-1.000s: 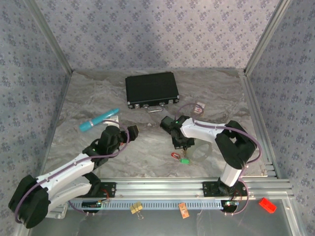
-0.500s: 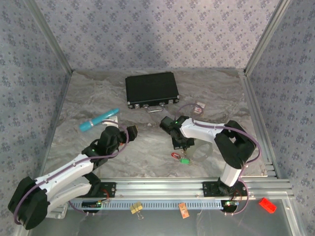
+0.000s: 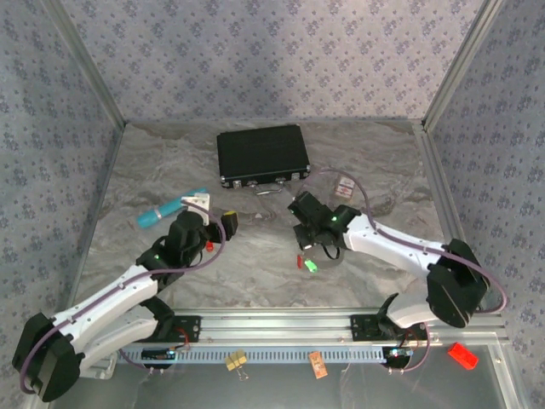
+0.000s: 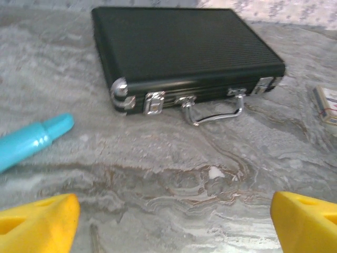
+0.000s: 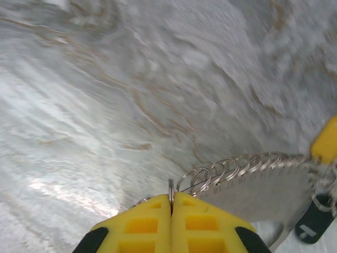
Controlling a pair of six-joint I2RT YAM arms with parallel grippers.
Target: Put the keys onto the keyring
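My right gripper (image 5: 171, 203) is shut on a thin metal split ring, which stands edge-on between the yellow fingers (image 5: 139, 226). A row of small split rings runs from it along the rim of the pale grey keyring (image 5: 263, 197). A yellow tag (image 5: 325, 145) and a black tag (image 5: 313, 224) hang at its right end. From above, the right gripper (image 3: 305, 241) is at mid table with a red key (image 3: 300, 258) and a green key (image 3: 311, 266) dangling just below it. My left gripper (image 3: 215, 213) stands open over bare table, its fingertips (image 4: 37, 221) far apart.
A black case (image 3: 261, 156) lies at the back, its handle (image 4: 216, 110) facing my left gripper. A teal pen (image 3: 170, 209) lies left of that gripper. A small card (image 3: 345, 186) sits behind the right gripper. A yellow binder clip (image 3: 236, 361) and red piece (image 3: 462, 354) lie beyond the front rail.
The right gripper closed fully, and its arm swung out to the right. The red and green keys shifted a little up and left. The left gripper edged towards the back.
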